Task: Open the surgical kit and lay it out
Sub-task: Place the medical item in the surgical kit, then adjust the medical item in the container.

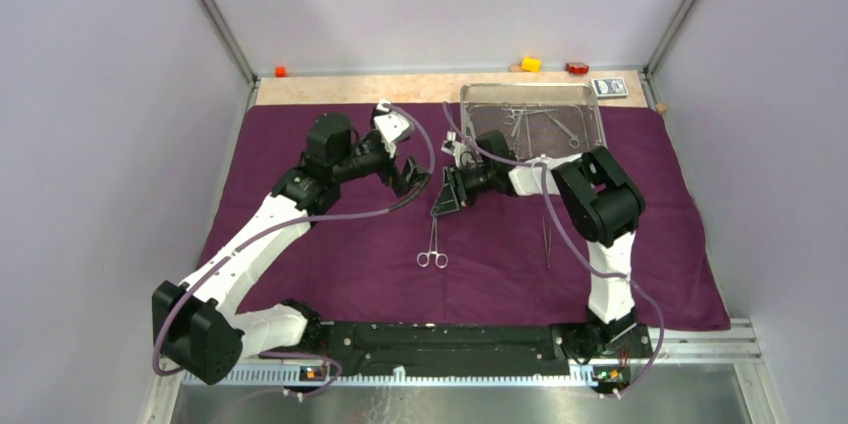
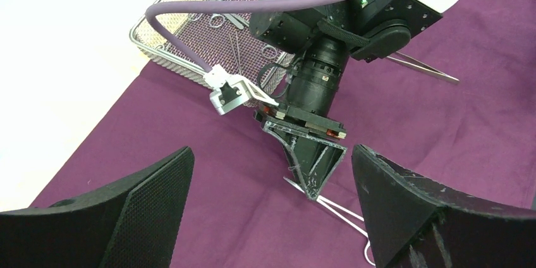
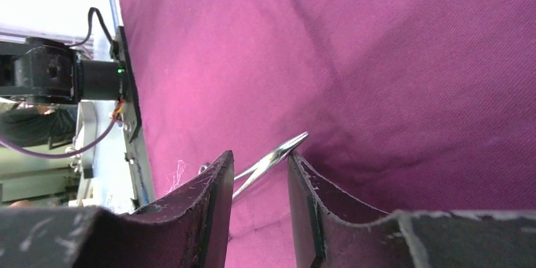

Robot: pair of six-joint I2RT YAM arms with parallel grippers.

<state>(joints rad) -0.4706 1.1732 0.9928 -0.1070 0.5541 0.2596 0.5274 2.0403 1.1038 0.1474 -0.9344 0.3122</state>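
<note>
The dark purple cloth wrap (image 1: 330,254) lies spread flat over the table. The silver wire-mesh tray (image 1: 530,109) stands at its back right with several steel clamps inside. One ring-handled clamp (image 1: 433,244) lies on the cloth at the centre, and tweezers (image 1: 547,239) lie to its right. My right gripper (image 1: 443,206) reaches in from the right, tilted nearly level, at the clamp's tip. In the right wrist view its jaws (image 3: 260,154) stand apart with the clamp (image 3: 265,164) lying between them on the cloth. My left gripper (image 1: 410,176) is wide open and empty just left of it, facing the right gripper (image 2: 310,186).
A yellow block (image 1: 531,64), a red block (image 1: 577,68) and a blue-white card packet (image 1: 609,87) sit behind the tray. An orange block (image 1: 281,71) is at the back left. Pale walls enclose the table on three sides.
</note>
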